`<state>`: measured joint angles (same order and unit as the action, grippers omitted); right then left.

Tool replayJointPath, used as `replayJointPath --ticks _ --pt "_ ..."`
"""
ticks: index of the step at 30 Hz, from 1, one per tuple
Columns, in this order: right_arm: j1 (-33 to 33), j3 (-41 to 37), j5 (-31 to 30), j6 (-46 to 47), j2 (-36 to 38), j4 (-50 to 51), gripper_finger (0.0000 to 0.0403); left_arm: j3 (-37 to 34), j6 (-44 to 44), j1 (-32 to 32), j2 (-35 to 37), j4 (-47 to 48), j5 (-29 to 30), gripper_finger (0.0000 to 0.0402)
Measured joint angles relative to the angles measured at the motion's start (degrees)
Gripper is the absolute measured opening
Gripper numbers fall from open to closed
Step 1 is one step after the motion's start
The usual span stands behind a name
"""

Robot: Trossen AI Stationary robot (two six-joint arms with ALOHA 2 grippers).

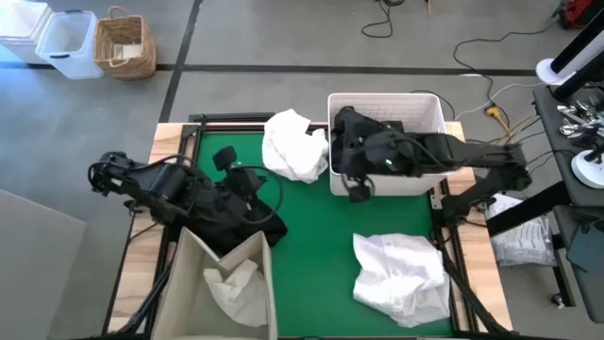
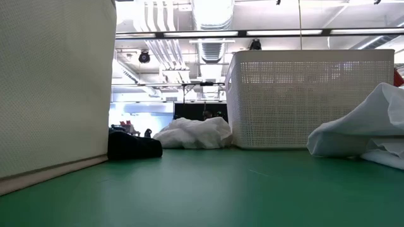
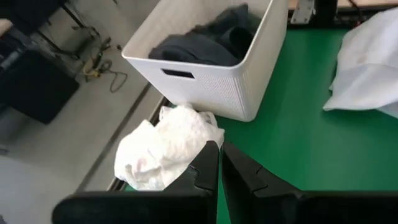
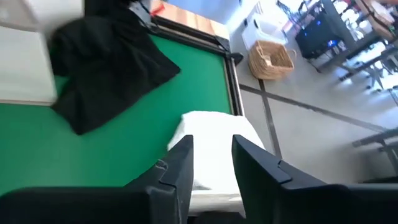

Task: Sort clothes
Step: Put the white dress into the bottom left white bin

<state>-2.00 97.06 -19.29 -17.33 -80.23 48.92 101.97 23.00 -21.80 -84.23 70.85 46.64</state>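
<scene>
Your green table point(image 1: 321, 227) fills the centre of the high view. At upper right sits the white basket point(image 1: 429, 113) with dark clothes point(image 3: 205, 40) inside; the beige bin point(image 1: 193, 274) at lower left holds a white garment point(image 1: 231, 283). A white pile point(image 1: 401, 274) lies lower right, another white heap point(image 1: 293, 146) left of the basket, a black garment point(image 1: 241, 222) by the bin. Your right hand point(image 4: 211, 155) is over the basket's edge, fingers apart, grasping nothing. Your left hand point(image 3: 219, 168) is clenched shut, empty, at centre left.
</scene>
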Motion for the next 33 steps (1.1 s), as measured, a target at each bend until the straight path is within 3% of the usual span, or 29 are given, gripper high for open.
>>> replayJointPath --ticks 10,15,24,33 --pt "7.15 16.32 7.54 -3.76 -13.56 2.53 0.0155 -0.75 0.62 -4.40 6.29 0.54 8.07 0.0000" --pt "8.96 21.92 7.74 -5.11 -19.11 3.40 0.0179 -1.92 1.97 -5.21 8.73 0.56 8.47 0.0000" --pt "10.56 27.13 7.78 -6.22 -27.07 3.50 0.0207 -2.36 3.07 -5.64 10.43 0.88 8.47 0.0000" --pt "11.06 27.36 7.89 -6.88 -33.57 3.09 0.0232 -2.36 4.88 -5.94 11.53 3.44 8.43 0.0000"
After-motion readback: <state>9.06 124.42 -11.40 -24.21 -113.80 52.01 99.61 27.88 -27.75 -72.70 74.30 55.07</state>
